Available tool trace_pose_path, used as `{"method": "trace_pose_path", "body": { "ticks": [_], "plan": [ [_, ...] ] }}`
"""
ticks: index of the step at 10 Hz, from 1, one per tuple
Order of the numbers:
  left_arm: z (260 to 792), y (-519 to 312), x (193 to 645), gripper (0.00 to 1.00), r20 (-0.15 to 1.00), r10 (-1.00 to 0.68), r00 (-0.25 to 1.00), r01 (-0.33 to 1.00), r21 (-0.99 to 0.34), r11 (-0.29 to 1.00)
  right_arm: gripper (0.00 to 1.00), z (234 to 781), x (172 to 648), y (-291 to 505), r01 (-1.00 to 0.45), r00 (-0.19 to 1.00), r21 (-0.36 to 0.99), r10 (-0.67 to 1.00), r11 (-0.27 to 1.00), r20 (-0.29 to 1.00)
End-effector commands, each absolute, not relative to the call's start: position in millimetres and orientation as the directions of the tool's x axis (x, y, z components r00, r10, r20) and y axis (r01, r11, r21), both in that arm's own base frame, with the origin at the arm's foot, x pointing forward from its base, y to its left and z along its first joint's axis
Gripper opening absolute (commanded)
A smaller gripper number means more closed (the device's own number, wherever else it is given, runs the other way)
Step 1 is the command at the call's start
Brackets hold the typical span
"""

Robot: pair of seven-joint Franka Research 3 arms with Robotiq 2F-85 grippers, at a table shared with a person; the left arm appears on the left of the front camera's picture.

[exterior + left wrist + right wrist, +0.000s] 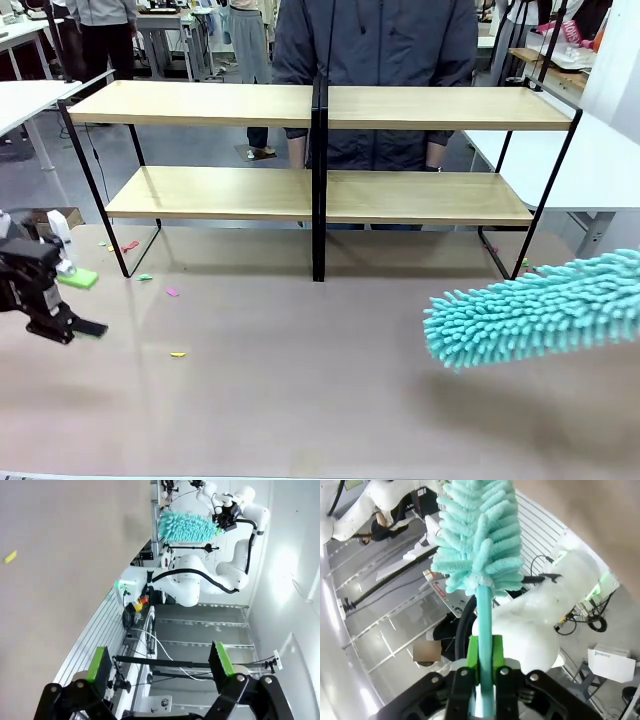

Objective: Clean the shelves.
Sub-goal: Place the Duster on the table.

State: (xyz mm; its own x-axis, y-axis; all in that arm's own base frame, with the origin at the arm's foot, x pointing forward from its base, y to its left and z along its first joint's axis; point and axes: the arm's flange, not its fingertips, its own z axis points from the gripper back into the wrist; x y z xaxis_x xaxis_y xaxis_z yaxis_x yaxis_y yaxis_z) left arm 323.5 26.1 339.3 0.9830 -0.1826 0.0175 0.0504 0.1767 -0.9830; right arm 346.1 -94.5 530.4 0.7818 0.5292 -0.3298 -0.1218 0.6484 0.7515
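Shelves (pixel 320 150) are standing at the far side of the bench (pixel 300 400), a two-tier rack of light boards in a thin black frame, split by a black centre post; both upper boards and both lower boards are lying bare, with nothing resting on them; a person (pixel 375 60) in a dark jacket is standing just behind the rack.

Right hand (pixel 481 680) is gripping the teal handle of a duster (pixel 477 535), its green pads (pixel 472 652) pressing on the handle from both sides; in the front view the fluffy teal duster head (pixel 535 310) is hanging above the bench at the right, in front of the shelves and apart from them, not touching either board.

Left hand (pixel 160 665) is standing wide, nothing between its green pads (pixel 99 664); in the front view it is sitting low at the left edge (pixel 50 310), near the rack's left leg.

Small scraps (pixel 172 292) in pink, yellow and green are lying on the bench near the left hand, in front of the left half of the rack.
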Motion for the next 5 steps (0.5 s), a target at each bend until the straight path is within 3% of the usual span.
{"method": "trace_pose_path", "body": {
  "ticks": [1, 5],
  "plan": [
    [361.6, 25.7, 324.4, 1.0, 0.061, -0.169, 0.984, 0.091, -0.98, 0.176, 0.13, 525.0, 360.7, -81.4, -0.053, 0.798, 0.759, 0.485, 0.649, -0.359],
    [361.6, 25.7, 324.4, 1.0, 0.061, -0.169, 0.984, 0.091, -0.98, 0.176, 0.13, 512.5, 370.1, -74.8, -0.025, 0.794, 0.715, 0.448, 0.698, -0.41]
  ]
}}
